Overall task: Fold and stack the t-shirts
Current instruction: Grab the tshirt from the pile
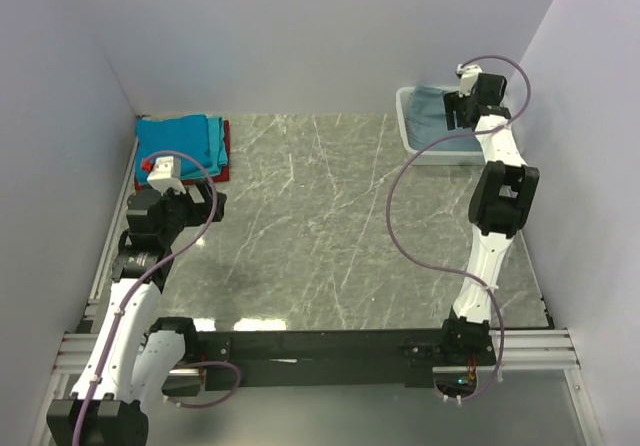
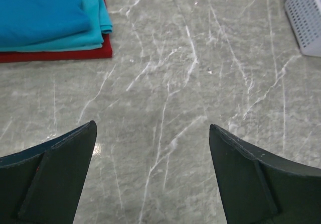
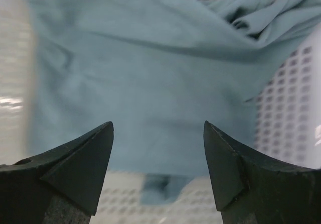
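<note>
Basket (image 3: 296, 108) holds the grey-blue t-shirt (image 3: 140, 68), so I hang the right gripper (image 3: 158, 126) spread above it; left gripper (image 2: 153, 128), spread too, hovers by the folded stack (image 2: 45, 18).

Table top (image 2: 190, 73): marble-look slab, smooth, I see a faint sheen.
Basket (image 2: 307, 18): white plastic, perforated mesh, slight gloss.
Grey-blue t-shirt (image 3: 140, 73): soft matt cloth, creased.
Folded t-shirts (image 2: 45, 13): matt cloth, smooth to my eye.

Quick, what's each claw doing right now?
Left claw: open, holding nothing.
Right claw: open over the grey-blue t-shirt, not gripping it.
</note>
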`<state>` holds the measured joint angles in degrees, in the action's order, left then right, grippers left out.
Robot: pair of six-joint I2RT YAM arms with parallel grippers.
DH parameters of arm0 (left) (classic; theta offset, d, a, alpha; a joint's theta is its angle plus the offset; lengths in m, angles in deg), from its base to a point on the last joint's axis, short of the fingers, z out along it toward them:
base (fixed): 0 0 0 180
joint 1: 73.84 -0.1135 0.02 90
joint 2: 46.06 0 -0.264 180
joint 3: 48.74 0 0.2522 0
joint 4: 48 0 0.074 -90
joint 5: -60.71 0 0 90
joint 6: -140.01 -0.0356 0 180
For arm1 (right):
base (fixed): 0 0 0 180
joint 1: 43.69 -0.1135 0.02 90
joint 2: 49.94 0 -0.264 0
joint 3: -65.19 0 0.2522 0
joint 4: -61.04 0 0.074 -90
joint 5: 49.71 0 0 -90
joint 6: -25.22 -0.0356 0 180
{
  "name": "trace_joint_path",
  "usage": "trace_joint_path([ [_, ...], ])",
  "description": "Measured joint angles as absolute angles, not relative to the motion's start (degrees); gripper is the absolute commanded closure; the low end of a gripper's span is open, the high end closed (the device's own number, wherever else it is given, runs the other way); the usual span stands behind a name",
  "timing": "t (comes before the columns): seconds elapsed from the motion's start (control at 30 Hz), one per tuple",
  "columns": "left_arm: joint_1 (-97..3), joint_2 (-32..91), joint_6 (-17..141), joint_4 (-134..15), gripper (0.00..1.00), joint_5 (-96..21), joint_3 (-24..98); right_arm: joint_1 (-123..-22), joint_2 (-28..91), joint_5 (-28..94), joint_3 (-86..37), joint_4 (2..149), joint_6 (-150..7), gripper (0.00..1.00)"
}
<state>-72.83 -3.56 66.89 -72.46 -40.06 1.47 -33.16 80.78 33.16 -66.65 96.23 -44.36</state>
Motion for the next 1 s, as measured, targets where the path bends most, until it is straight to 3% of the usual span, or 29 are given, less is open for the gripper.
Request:
trace_joint_path([
  [0.4,-72.83,1.75,65.73,-72.92,0.01,-38.44,1.54,-34.02,90.61,44.0,-70.72,80.01,-15.07,0.16],
  [0.6,-72.83,5.34,65.67,-73.59,0.01,-38.46,1.82,-34.19,97.65,44.63,-75.68,74.0,-7.11,0.2],
  [0.67,-72.83,6.65,65.56,-73.7,0.01,-38.53,2.1,-34.19,99.86,44.59,-77.82,71.99,-5.58,0.28],
  [0.7,-72.83,7.35,65.47,-73.75,0.01,-38.61,2.3,-34.19,100.82,44.55,-78.5,71.01,-4.95,0.56],
  [0.73,-72.83,7.87,65.43,-73.75,0.01,-38.7,2.45,-34.26,101.56,44.39,-79.13,70.24,-3.88,0.94],
  [0.77,-72.83,8.42,65.3,-73.83,0.01,-38.88,2.65,-34.28,102.28,44.24,-79.72,69.46,-3.49,1.0],
  [1.0,-72.83,8.81,64.44,-74.16,0.01,-39.51,3.0,-34.41,102.87,43.65,-79.4,66.55,-3.88,1.0],
])
